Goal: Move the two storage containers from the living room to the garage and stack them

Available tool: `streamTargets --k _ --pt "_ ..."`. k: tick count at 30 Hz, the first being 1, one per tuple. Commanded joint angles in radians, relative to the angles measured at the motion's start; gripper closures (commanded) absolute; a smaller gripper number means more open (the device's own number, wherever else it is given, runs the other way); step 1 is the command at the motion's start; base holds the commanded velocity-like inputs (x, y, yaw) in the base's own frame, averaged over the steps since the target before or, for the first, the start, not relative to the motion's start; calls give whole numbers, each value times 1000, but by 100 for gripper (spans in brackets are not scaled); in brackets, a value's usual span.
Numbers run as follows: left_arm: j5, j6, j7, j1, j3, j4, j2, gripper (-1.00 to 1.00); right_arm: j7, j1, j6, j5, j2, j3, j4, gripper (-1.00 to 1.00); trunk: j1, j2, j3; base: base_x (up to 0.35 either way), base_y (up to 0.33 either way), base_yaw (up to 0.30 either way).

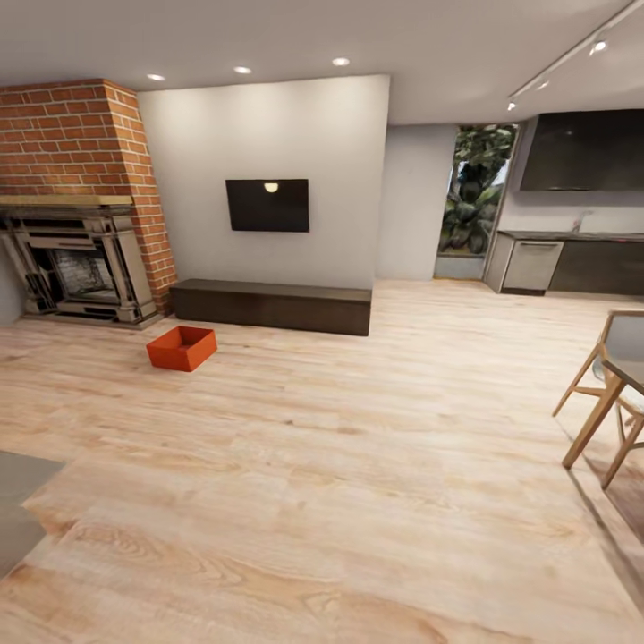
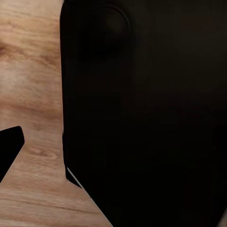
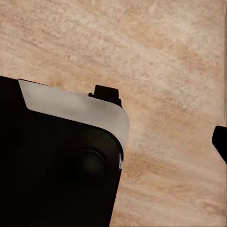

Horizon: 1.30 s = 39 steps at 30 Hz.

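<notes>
Head view, living room. At far left I had the brick fireplace (image 1: 80, 201), dark firebox and grey surround, reaching from the upper left down to mid-frame. A grey patch, maybe a rug (image 1: 20, 505), cut in at the lower left edge.

Right of the fireplace, one orange-red bin (image 1: 182, 347) sat on the wood floor (image 1: 340, 465), left of centre, open side up, nothing in it that I could see. It lay just in front of the left end of a low dark bench (image 1: 273, 305) that ran along the cream wall, apart from it. I saw one bin only.

Above the bench a black TV (image 1: 267, 205) hung on the wall, near the centre top. Farther right, a doorway with green plants (image 1: 474, 192); then a kitchen counter (image 1: 572, 259) with dark cabinets above, upper right. At the right edge, mid-height, wooden chair legs (image 1: 595, 407) and part of a table.

Left wrist view: a large black body of the robot covered most of the frame, wood planks at the left, one dark finger tip (image 2: 9, 146) at the lower left. I could not tell whether that gripper was open or closed.

Right wrist view: black-and-grey robot body at lower left, floor planks beyond, one dark finger tip (image 3: 221, 142) at the right edge. Gripper state likewise not readable.
</notes>
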Motion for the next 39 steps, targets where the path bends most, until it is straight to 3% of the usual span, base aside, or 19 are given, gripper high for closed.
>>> streamTargets --k 1,39 --pt "5 -1 -2 0 1 0 0 -100 0 -1 -6 -9 0 8 3 -100 1 0 -1 322 0 207" --pt "5 -1 -2 0 1 0 0 -100 0 -1 -7 -9 0 8 3 -100 1 0 -1 322 0 207"
